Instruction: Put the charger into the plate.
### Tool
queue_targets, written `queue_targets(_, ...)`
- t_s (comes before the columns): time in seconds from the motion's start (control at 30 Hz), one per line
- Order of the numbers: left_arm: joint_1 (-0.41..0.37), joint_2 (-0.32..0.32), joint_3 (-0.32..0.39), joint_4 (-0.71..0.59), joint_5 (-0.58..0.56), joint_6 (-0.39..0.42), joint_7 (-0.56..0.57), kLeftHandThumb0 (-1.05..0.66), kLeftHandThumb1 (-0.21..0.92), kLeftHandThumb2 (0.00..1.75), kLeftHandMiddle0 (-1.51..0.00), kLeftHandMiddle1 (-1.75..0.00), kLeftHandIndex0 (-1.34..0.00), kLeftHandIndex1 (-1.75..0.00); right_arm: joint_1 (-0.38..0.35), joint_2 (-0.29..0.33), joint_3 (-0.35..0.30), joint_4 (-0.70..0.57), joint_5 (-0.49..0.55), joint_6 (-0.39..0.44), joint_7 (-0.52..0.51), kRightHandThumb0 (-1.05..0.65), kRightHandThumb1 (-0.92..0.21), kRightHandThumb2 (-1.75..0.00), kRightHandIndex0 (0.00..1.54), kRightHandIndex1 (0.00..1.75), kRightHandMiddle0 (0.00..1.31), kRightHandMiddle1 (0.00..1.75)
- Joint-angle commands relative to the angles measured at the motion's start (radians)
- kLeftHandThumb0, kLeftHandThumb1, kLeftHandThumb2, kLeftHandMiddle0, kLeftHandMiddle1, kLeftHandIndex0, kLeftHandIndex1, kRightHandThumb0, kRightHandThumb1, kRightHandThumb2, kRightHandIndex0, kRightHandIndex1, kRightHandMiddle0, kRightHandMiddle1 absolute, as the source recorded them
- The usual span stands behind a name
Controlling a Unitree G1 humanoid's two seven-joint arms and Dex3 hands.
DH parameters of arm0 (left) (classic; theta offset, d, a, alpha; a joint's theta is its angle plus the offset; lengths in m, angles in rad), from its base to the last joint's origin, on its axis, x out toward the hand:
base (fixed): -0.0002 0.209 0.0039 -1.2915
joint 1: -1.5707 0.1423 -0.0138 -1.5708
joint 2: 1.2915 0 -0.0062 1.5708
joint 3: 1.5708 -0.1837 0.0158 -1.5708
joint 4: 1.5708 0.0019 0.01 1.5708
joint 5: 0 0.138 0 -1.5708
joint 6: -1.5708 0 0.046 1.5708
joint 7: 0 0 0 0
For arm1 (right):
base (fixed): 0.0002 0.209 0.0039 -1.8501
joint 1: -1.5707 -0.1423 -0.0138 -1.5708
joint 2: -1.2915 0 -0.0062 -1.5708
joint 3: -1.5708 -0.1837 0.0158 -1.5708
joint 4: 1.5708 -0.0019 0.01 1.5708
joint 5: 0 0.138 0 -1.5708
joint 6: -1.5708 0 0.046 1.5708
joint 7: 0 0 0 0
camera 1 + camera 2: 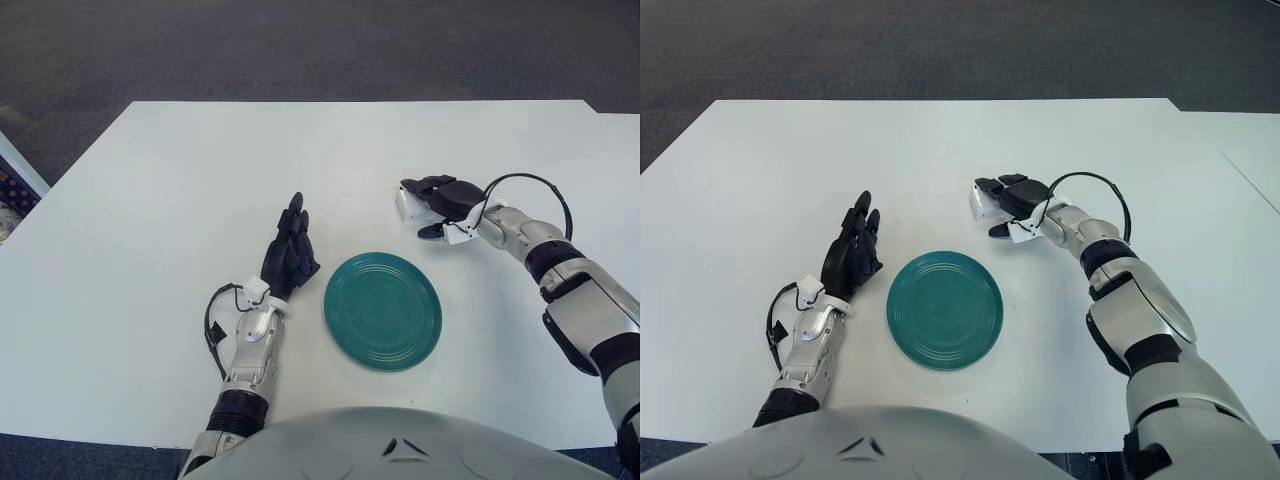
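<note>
Your right hand [437, 205] has its fingers around the white charger [405, 203] on the tabletop [180, 180], just beyond the green plate [383, 310]. Your left hand [290, 250] shows left of the plate, fingers straight, holding nothing.

Two head-mounted eyes look steeply down, sharing the white table [150, 200] and plate [383, 311].

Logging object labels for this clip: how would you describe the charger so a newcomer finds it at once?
Start from the teal plate in the middle of the white table; the left hand shows just to its left, holding nothing. Look beyond the plate to the right hand. The charger is the small white block at its fingertips, the only loose white item there.
</note>
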Motion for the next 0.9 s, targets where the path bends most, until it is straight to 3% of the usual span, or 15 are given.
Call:
queue_targets(0.0,0.052,-0.029,-0.003,0.027,-0.003,0.046,0.018,-0.82,0.92,0.97,-0.03,-0.01,0.00,-0.16,0.026,0.009,-0.012,0.019,0.013,0.015,-0.030,-0.76,-0.92,-0.50,0.25,1.01,0.00,1.19)
queue_targets(0.03,0.054,-0.030,-0.003,0.023,-0.006,0.050,0.019,-0.82,0.92,0.97,-0.03,-0.01,0.00,-0.16,0.027,0.009,-0.014,0.022,0.016,0.016,-0.035,-0.76,-0.92,-0.50,0.23,1.10,0.00,1.24)
queue_targets(0.1,0.056,-0.033,-0.002,0.015,-0.011,0.057,0.020,-0.82,0.92,0.97,-0.04,-0.01,0.00,-0.17,0.027,0.010,-0.015,0.027,0.020,0.017,-0.040,-0.74,-0.92,-0.52,0.31,1.48,0.05,1.54)
queue_targets(0.23,0.054,-0.037,0.003,0.010,-0.021,0.071,0.025,-0.82,0.92,0.97,-0.06,-0.01,0.00,-0.20,0.023,0.012,-0.014,0.033,0.017,0.024,-0.048,-0.71,-0.92,-0.55,0.42,1.68,0.19,1.69)
queue_targets(0.47,0.048,-0.049,0.026,0.028,-0.081,0.080,0.015,-0.82,0.92,0.91,-0.09,-0.02,0.00,-0.28,0.019,0.014,-0.002,0.036,-0.004,0.045,-0.091,-0.69,-0.92,-0.63,0.63,1.74,0.44,1.74)
queue_targets(0.87,0.019,-0.040,0.059,0.103,-0.142,0.054,-0.015,-0.81,0.92,0.85,-0.14,-0.02,0.00,-0.41,0.015,0.016,0.002,0.046,0.001,0.041,-0.106,-0.70,-0.92,-0.68,0.77,1.75,0.63,1.75)
